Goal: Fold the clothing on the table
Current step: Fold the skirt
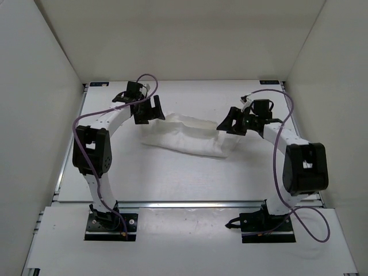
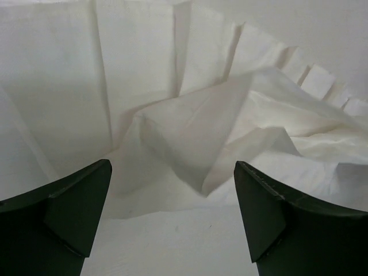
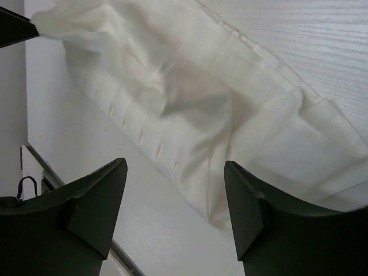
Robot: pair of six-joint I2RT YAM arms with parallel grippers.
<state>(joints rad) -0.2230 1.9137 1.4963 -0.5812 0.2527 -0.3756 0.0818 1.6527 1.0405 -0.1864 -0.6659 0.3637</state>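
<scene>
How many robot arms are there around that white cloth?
2. The left arm reaches to the left end of the cloth; the right arm reaches to its right end. No other arm shows in any view.

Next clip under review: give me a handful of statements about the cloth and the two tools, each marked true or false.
1. The clothing lies on the table between the two tools. True.
2. The left tool is clamped on a fold. False: its jaws stand wide apart with nothing between them.
3. The right tool is open and grips nothing. True.
4. The clothing is spread flat in one layer. False: it is bunched into a rumpled band with overlapping folds.
5. The clothing hangs over the silver rail. False: it lies well beyond the rail.
</scene>
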